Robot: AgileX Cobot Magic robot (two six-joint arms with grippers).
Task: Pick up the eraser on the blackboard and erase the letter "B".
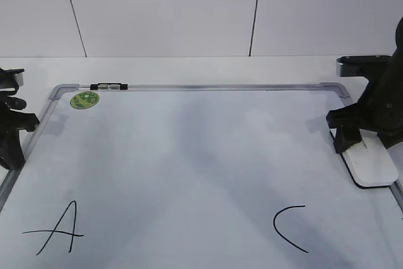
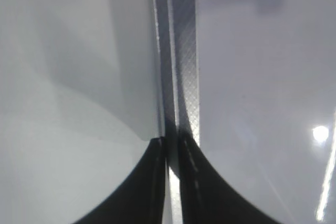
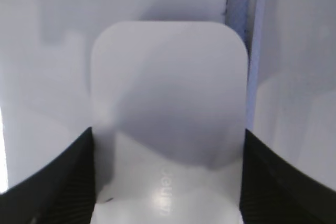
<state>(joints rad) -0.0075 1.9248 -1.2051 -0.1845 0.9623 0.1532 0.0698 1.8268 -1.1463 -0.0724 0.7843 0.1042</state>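
The blackboard is a white board with a grey frame and lies flat on the table. It bears a black "A" and a black "C". No letter "B" shows; the board between them is blank. The white eraser lies on the board at its right edge. My right gripper is at the eraser's far end. In the right wrist view its fingers touch both sides of the eraser. My left gripper is shut and empty over the board's left frame, its fingertips nearly together.
A round green sticker sits in the board's far left corner. A small black and clear clip sits on the top frame. A white wall rises behind the table. The board's right frame runs beside the eraser.
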